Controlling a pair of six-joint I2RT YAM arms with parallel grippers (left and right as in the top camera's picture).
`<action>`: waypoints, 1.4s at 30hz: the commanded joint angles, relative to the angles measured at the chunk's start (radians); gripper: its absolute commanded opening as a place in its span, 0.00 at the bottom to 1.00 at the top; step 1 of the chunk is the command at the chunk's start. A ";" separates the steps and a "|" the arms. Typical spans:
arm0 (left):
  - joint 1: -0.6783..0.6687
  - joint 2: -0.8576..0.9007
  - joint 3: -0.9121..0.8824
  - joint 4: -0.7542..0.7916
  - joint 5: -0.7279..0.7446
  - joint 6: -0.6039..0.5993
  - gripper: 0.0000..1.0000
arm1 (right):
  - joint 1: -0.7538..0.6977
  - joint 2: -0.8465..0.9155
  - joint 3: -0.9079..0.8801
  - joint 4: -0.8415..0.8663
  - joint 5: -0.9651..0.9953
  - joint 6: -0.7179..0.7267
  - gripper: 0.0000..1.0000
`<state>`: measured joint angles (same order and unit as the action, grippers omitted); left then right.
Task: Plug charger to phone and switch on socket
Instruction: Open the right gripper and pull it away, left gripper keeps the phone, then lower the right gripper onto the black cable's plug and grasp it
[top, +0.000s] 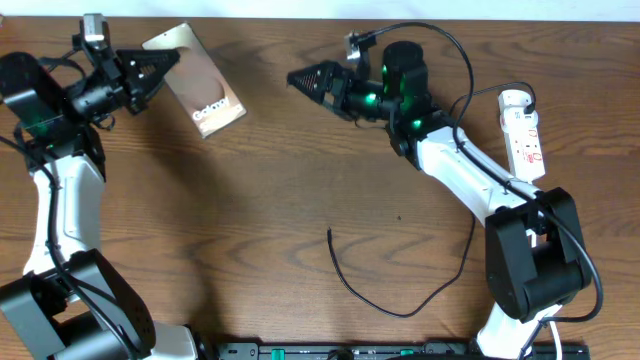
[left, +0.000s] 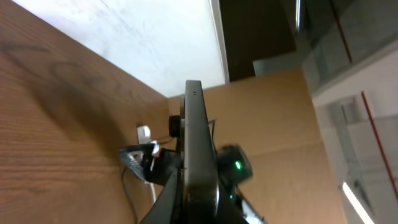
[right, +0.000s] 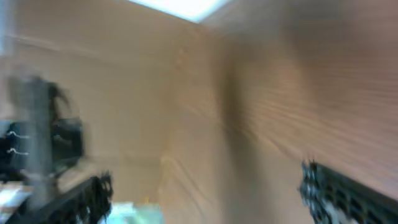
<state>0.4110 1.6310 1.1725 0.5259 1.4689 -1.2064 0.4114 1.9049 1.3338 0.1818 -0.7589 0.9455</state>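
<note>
While the overhead view shows one phone (top: 200, 85) flat-faced and angled at the far left, the left wrist view shows it edge-on, with the left gripper (top: 167, 67) clamped on it. The right gripper (top: 298, 78) hangs mid-table, jaws apart and empty; its own view is blurred. One charger (top: 331, 240) lies loose on the table (top: 250, 190), well apart. One socket (top: 525, 135) sits at the right edge behind the right arm.

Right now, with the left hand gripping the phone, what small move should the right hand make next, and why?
Probably bring the right hand down toward the free end of the charger and grasp it. That hand is open and empty above the table, the left hand is shut on the edge of the phone, and the cable lies loose on the wood, not plugged into the phone.
</note>
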 joint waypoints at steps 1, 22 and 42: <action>0.016 -0.001 0.009 0.011 0.103 0.063 0.07 | 0.003 -0.011 0.069 -0.187 0.026 -0.273 0.99; 0.043 0.030 0.009 0.003 0.102 0.159 0.07 | 0.150 -0.011 0.179 -1.040 0.527 -0.506 0.86; 0.075 0.097 0.009 -0.001 0.103 0.159 0.07 | 0.333 0.047 0.118 -1.339 0.677 -0.406 0.72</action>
<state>0.4835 1.7321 1.1728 0.5205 1.5471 -1.0637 0.7231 1.9125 1.4746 -1.1584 -0.0708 0.5251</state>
